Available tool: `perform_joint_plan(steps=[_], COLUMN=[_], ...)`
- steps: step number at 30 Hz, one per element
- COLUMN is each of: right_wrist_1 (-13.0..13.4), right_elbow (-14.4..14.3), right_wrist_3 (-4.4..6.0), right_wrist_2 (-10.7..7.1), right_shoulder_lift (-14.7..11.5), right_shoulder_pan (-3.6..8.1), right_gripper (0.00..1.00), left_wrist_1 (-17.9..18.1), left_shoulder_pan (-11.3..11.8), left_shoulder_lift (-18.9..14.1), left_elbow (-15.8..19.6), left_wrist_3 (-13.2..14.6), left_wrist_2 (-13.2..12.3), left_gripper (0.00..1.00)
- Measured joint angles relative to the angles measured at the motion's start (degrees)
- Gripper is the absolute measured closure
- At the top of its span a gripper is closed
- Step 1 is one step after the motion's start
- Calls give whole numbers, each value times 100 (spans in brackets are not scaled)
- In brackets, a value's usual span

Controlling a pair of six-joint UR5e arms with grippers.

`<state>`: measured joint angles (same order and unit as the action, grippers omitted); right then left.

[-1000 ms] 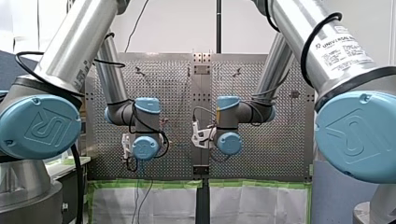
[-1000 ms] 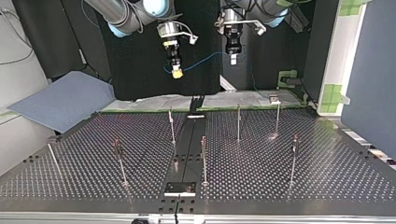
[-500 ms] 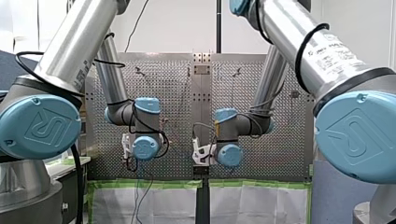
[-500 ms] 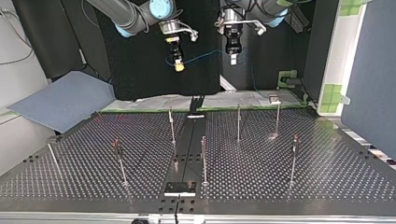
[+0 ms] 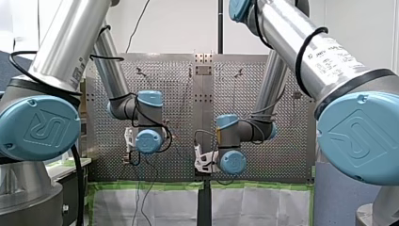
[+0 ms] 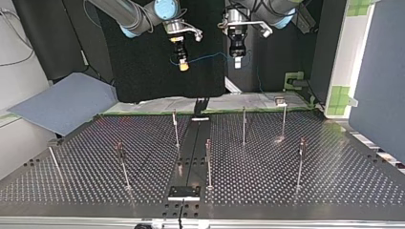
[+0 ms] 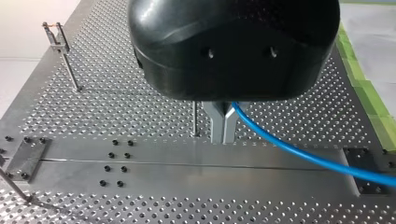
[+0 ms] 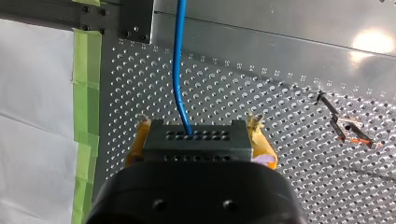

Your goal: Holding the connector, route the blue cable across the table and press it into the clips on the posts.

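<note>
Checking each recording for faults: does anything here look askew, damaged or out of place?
Nothing stands out. The blue cable spans the air between my left pincer and my right pincer, which clamps the connector. The posts stand on the table, none holding cable yet.

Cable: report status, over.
Both shut: right gripper on connector, left gripper on cable. Cable strung between them, above posts, unclipped.
</note>
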<state>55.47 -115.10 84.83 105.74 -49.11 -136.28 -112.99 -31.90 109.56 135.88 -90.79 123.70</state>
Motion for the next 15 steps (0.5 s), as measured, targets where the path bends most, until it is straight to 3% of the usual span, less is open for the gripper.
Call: perform_joint_plan(steps=[15], right_wrist_1=[0], right_elbow=[0], right_wrist_3=[0], right_wrist_2=[0], right_shoulder_lift=[1], right_shoulder_pan=[0], right_gripper=[100], left_wrist_1=[-754], left_shoulder_pan=[-2], left_shoulder_lift=[-116], left_elbow=[-2], left_wrist_3=[9], left_wrist_2=[1], left_gripper=[100])
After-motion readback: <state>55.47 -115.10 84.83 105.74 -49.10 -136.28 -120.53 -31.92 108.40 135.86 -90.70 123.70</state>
